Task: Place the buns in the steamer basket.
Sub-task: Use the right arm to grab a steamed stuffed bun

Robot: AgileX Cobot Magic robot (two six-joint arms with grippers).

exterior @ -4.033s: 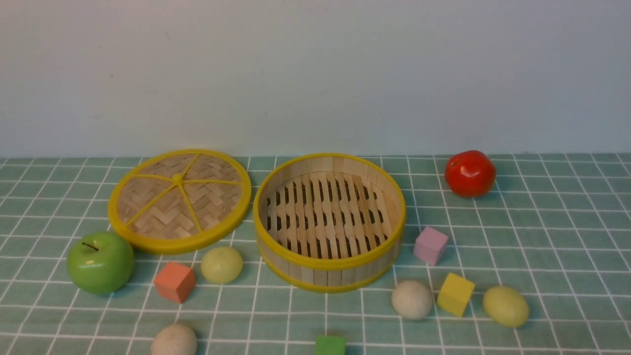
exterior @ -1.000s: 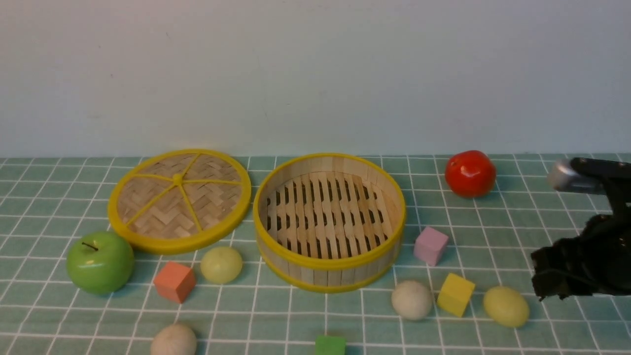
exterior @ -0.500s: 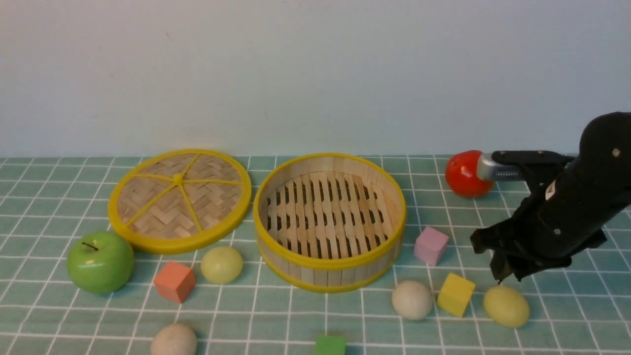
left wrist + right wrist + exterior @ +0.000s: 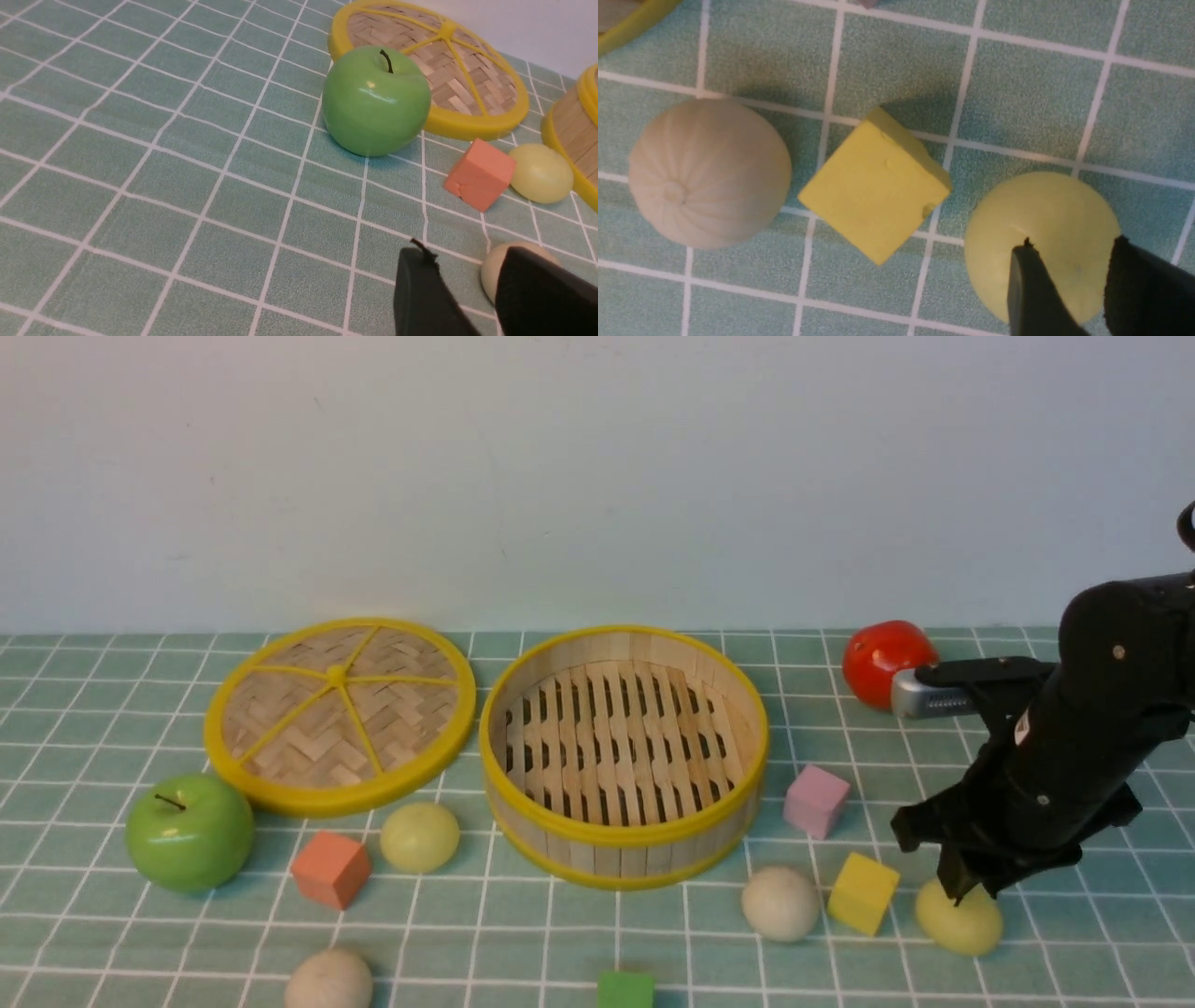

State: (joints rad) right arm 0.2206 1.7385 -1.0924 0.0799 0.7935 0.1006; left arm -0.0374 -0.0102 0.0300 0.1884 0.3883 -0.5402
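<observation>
The right tool (image 4: 1071, 242) is partly open and holds nothing. It hangs right over a yellow bun (image 4: 1041, 210), with its tips at the bun's top. I cannot tell if they touch. The gap looks smaller than the bun. If the tool goes down like this, it could poke the bun and make it roll away, or bump the cube (image 4: 873, 186) just beside it. The bun is round and smooth, so it could slip out too. The basket (image 4: 621, 835) sits well apart on the table (image 4: 112, 709), with no buns inside. The left tool (image 4: 462, 261) is partly open too, holds nothing, and is near a white bun (image 4: 489, 275).
</observation>
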